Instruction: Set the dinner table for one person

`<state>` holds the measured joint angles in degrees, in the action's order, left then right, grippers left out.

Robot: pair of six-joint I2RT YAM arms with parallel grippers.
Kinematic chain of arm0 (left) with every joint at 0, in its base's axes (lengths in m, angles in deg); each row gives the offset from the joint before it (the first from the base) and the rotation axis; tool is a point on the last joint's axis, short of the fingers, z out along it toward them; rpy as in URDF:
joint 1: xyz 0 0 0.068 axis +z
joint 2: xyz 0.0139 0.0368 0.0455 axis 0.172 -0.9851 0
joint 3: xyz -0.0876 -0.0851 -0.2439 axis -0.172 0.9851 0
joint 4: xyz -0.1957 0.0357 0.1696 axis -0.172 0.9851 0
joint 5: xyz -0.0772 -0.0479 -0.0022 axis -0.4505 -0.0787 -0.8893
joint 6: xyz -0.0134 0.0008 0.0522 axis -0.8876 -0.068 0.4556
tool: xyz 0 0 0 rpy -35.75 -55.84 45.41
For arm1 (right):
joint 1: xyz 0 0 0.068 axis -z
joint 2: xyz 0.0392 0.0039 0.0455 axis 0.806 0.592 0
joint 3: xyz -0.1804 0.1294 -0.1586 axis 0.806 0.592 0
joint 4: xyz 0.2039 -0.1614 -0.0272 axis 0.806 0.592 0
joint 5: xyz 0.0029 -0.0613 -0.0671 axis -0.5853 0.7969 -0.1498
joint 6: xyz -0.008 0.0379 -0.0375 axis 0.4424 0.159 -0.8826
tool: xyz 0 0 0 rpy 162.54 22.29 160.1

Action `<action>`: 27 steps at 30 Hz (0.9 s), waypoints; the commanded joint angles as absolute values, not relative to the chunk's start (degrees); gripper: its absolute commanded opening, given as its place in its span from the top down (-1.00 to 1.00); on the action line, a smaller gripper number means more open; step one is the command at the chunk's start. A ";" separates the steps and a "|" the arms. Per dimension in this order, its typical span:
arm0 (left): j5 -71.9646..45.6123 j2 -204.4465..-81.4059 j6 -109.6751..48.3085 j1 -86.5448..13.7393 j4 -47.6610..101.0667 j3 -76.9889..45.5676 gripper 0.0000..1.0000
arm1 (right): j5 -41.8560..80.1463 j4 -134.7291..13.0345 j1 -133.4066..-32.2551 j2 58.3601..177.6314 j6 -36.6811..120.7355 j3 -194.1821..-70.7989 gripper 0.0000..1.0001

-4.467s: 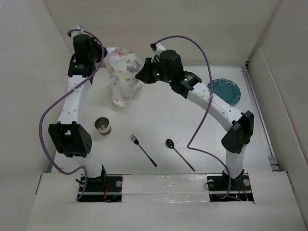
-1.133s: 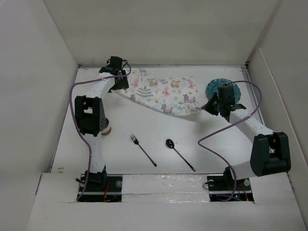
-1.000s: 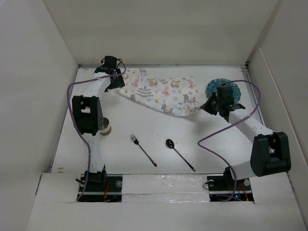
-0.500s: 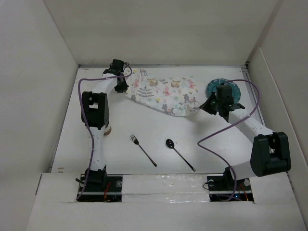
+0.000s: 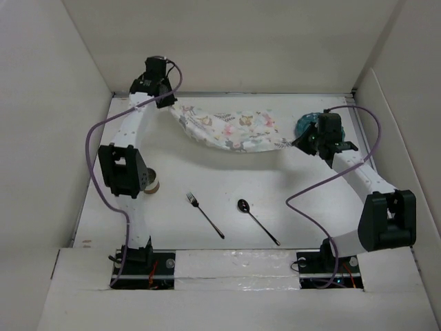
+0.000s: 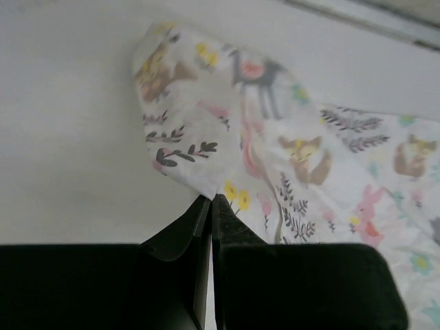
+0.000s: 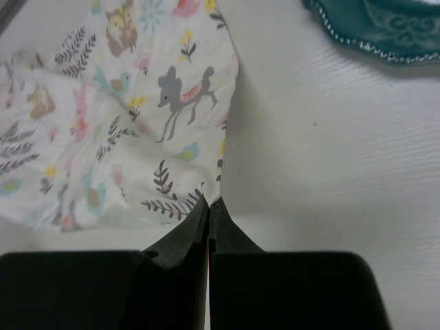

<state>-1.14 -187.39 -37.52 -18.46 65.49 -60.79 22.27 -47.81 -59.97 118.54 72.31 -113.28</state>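
Note:
A pale placemat (image 5: pixel 231 129) printed with animals and leaves hangs stretched between my two grippers above the far part of the white dinner table (image 5: pixel 220 183). My left gripper (image 5: pixel 167 102) is shut on its left corner (image 6: pixel 206 180). My right gripper (image 5: pixel 301 140) is shut on its right corner (image 7: pixel 216 182). A teal plate (image 5: pixel 308 124) lies at the far right behind the right gripper; it also shows in the right wrist view (image 7: pixel 385 27). A fork (image 5: pixel 204 214) and a spoon (image 5: pixel 256 220) lie in the near middle. A metal cup (image 5: pixel 150 181) stands at the left, partly hidden by the left arm.
White panels wall the table at the back, left and right. The left arm's purple cable (image 5: pixel 93 162) loops over the left side, the right arm's cable (image 5: pixel 310 193) over the right side.
Both grippers have lowered the placemat and stretched it out; it now hangs in a wider sagging band. The left gripper has moved down.

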 commanded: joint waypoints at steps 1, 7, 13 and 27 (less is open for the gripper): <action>-0.16 -177.21 -34.31 -19.65 70.20 -66.23 1.00 | 22.48 -48.52 -58.80 120.58 72.04 -118.46 1.00; -2.97 -187.62 -32.90 -17.20 73.71 -71.22 0.61 | 22.74 -48.26 -58.80 128.49 73.18 -125.66 1.00; -4.21 -199.35 -33.34 -17.20 75.20 -79.15 -0.26 | 23.71 -47.47 -58.80 128.85 73.36 -126.64 1.00; -3.35 -179.49 -34.22 -20.00 62.74 -44.10 0.26 | 25.29 -47.20 -58.27 127.36 72.39 -124.54 1.00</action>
<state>-3.94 -185.17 -33.80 -17.83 67.39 -48.16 24.85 -46.28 -58.63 129.84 72.95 -124.89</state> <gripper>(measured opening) 0.365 0.022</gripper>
